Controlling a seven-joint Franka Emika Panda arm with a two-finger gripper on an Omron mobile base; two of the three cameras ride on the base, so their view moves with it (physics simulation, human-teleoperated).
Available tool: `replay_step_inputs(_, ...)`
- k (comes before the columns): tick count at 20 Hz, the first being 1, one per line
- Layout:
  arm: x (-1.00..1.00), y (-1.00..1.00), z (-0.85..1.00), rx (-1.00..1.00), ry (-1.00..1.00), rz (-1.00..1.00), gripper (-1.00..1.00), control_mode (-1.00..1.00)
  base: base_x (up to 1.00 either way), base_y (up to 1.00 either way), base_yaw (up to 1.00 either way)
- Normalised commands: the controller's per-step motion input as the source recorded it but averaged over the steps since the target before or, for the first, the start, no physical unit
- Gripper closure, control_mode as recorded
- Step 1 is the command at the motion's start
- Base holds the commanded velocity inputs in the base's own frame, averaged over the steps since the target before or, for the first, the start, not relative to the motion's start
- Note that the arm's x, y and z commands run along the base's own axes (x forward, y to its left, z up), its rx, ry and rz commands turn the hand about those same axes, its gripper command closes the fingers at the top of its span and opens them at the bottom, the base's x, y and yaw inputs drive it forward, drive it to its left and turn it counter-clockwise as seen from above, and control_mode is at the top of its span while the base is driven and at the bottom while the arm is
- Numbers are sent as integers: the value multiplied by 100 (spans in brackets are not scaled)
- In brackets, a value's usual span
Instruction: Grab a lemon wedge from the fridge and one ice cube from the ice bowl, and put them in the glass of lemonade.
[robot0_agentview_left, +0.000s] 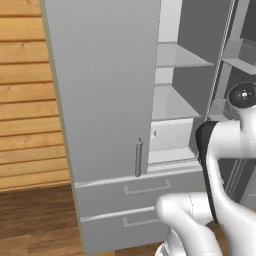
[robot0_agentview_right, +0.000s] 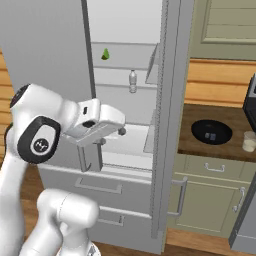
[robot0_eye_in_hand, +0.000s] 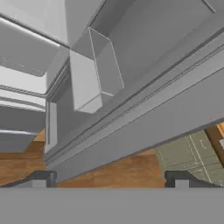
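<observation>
I have the fridge (robot0_agentview_right: 125, 125) standing open in front of me: smooth, matte light-grey panels, flat pale shelves inside, two lower drawers with slim bar handles. The lemon wedge (robot0_agentview_right: 105, 54) sits on an upper shelf toward the far left of the compartment, a tiny green-yellow piece with its pointed tip upward, so its long axis runs roughly vertical. One shelf down and just to its right stands a small clear bottle (robot0_agentview_right: 132, 81), upright.

My gripper (robot0_eye_in_hand: 110, 178) hangs low at the fridge front, its two dark tips spread wide apart with nothing between them.

To the right, on the dark wood counter (robot0_agentview_right: 190, 130), the glossy black ice bowl (robot0_agentview_right: 211, 131) is round and shallow; the glass of lemonade (robot0_agentview_right: 248, 141), a small clear tumbler of pale creamy liquid, stands near its right side, apart from it.
</observation>
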Motion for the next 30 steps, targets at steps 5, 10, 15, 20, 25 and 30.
replay_step_inputs(5,-21,100,0,34,-17,21,-100,-100,0,0,0)
replay_step_inputs(10,1,100,0,51,-9,25,-100,-100,0,0,0)
replay_step_inputs(15,12,99,18,45,1,22,-100,-100,0,0,0)
replay_step_inputs(20,36,36,22,-6,9,5,-100,-100,0,0,0)
replay_step_inputs(25,57,25,-48,-7,6,0,-100,-100,0,0,0)
replay_step_inputs(30,45,28,-100,3,-3,0,-100,-100,0,0,0)
